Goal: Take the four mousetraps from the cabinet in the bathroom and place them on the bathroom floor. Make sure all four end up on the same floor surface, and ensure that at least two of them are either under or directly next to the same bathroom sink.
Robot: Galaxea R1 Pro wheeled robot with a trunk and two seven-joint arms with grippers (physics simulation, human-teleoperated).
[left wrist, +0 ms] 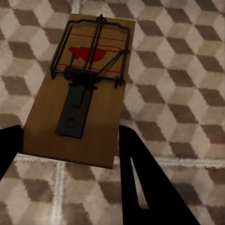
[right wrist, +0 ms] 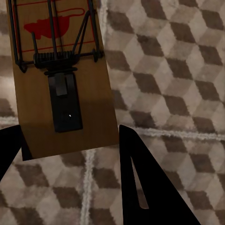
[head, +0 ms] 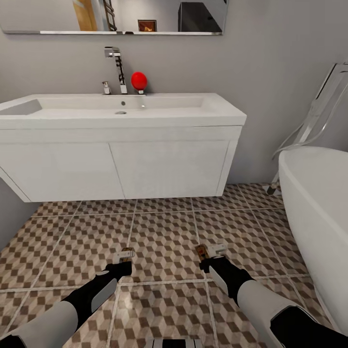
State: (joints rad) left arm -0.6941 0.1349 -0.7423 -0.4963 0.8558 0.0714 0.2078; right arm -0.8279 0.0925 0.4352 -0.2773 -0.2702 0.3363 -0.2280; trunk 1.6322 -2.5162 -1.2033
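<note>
Wrist views show each trap, left trap (left wrist: 82, 91) and right trap (right wrist: 58, 79), pinched by its near end between its own arm's jaws, long side pointing straight out from them, just above the floor (head: 164, 232) before the sink (head: 121, 113).

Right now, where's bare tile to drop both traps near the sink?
Open tile runs between the white vanity and both pincers: left pincer and right pincer each carry a mousetrap. The strip under the vanity front is bare too. Tighter on the right, where the bathtub crowds the floor.
</note>
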